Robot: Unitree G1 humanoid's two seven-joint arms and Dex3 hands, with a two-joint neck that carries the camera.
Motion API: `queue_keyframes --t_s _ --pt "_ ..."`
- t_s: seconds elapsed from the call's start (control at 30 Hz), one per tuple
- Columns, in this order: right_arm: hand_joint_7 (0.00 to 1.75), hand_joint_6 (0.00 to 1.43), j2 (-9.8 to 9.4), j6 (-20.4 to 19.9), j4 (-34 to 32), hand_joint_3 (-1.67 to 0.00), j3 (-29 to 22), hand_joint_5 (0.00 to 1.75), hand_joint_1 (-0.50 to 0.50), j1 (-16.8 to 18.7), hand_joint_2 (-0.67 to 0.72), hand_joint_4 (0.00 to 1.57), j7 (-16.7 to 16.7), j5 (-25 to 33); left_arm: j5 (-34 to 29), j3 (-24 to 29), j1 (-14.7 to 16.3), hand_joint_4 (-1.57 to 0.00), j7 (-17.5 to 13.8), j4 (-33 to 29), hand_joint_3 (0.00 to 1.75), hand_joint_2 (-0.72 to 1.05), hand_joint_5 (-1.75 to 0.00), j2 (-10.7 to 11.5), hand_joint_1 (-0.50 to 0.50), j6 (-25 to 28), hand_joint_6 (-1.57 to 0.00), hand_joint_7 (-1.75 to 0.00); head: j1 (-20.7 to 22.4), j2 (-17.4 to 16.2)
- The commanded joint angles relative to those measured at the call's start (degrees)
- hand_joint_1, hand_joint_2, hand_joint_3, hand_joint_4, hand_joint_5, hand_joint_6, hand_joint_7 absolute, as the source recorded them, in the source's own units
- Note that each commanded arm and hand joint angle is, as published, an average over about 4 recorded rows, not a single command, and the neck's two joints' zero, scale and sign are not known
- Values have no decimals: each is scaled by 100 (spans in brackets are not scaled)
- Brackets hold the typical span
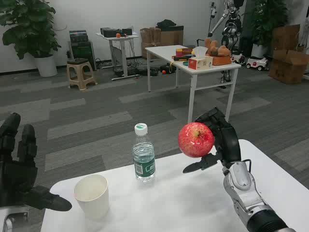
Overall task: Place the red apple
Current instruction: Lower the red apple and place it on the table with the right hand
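Head view: right robot hand holds red apple above desk, left robot hand spread empty; loose fingers risk dropping it toward bottle left of it.

White table seen in foreground, rounded edge toward room. Clear plastic water bottle stood upright near far edge, white cap on, green label wrapped round lower body. White paper cup stood upright left of bottle, nearer front, mouth open upward, apart from bottle. Both rested directly on tabletop.
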Motion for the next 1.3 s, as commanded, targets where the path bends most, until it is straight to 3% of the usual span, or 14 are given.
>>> queue_keyframes --t_s 0.03,0.27,0.67,0.83,1.03,1.3 --pt "161 103 -21 -70 0 -24 -6 145 28 -149 15 49 -39 48 -20 49 54 0 -15 -76 0 -46 0 39 -43 -61 0 -42 9 327" --pt "161 103 -21 -70 0 -24 -6 145 25 -149 15 49 -48 48 -20 57 54 0 -15 -76 9 -46 0 39 -43 -61 0 -42 8 201" --pt "161 103 -12 -74 -9 -24 -6 148 26 -149 15 49 -43 48 -20 57 58 0 -15 -76 2 -46 0 39 -43 -61 0 -42 -4 191" --pt "161 103 -32 -70 -7 -24 16 145 25 -125 15 49 -45 57 -20 57 58 0 -15 -76 9 -46 0 39 -43 -61 0 -42 2 171" --pt "161 103 -54 -70 -18 -24 53 145 28 62 15 46 -48 52 -20 57 60 0 -15 -76 0 -37 0 37 -43 -61 0 -42 -21 137" --pt "161 101 -43 -70 114 -24 143 145 29 409 15 42 -48 57 -46 44 62 0 -15 -58 9 -46 0 39 -43 -61 0 -42 -63 -2"
